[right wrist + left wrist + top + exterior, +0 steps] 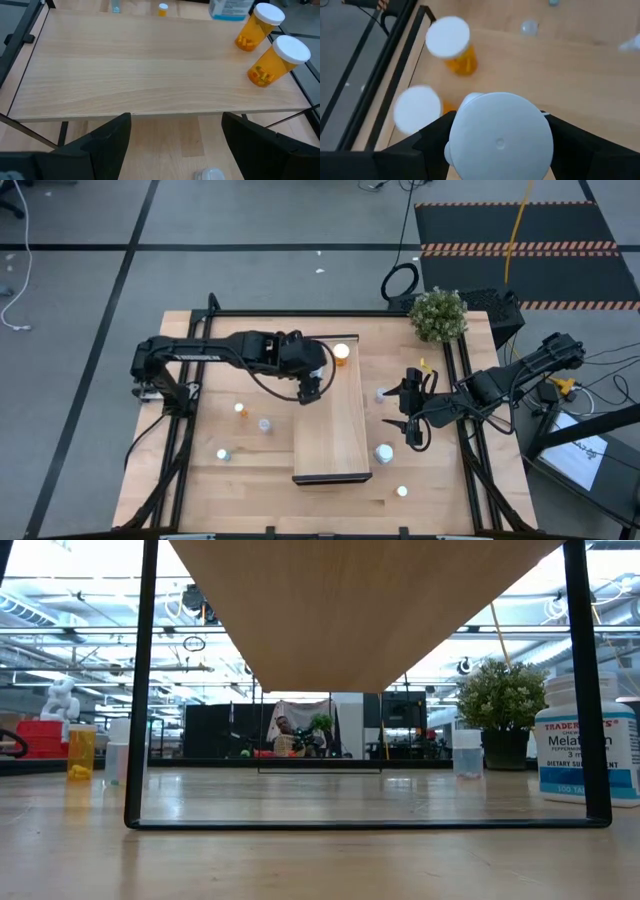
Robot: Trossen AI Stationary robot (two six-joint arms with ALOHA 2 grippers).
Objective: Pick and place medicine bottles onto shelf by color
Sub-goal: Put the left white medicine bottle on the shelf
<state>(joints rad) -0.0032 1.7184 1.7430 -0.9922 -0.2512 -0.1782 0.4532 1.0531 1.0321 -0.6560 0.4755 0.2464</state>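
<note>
The shelf (335,435) is a long light-wood tray in the table's middle. Two orange medicine bottles (454,44) (418,108) with white caps stand upright on its far end, also in the right wrist view as orange bottles (277,57). My left gripper (312,387) hangs over the shelf's far left part, shut on a white-capped bottle (500,135). My right gripper (413,418) waits open off the shelf's right edge, nothing between its fingers (110,140). Loose bottles (264,424) (384,452) stand on the table on both sides. My left gripper pinches the white-capped bottle between its two fingers (427,137), one on each side of the body just under the cap (470,107). The fingers slant down from the table's left. The bottle stands upright in the hold; its cap hides its lower end.
A potted plant (438,313) stands at the table's far right corner. Black frame rails (188,430) run along both table sides. In the low view the shelf's underside (360,600) sits on thin black legs (140,690), with a labelled white bottle (585,740) beside the right one.
</note>
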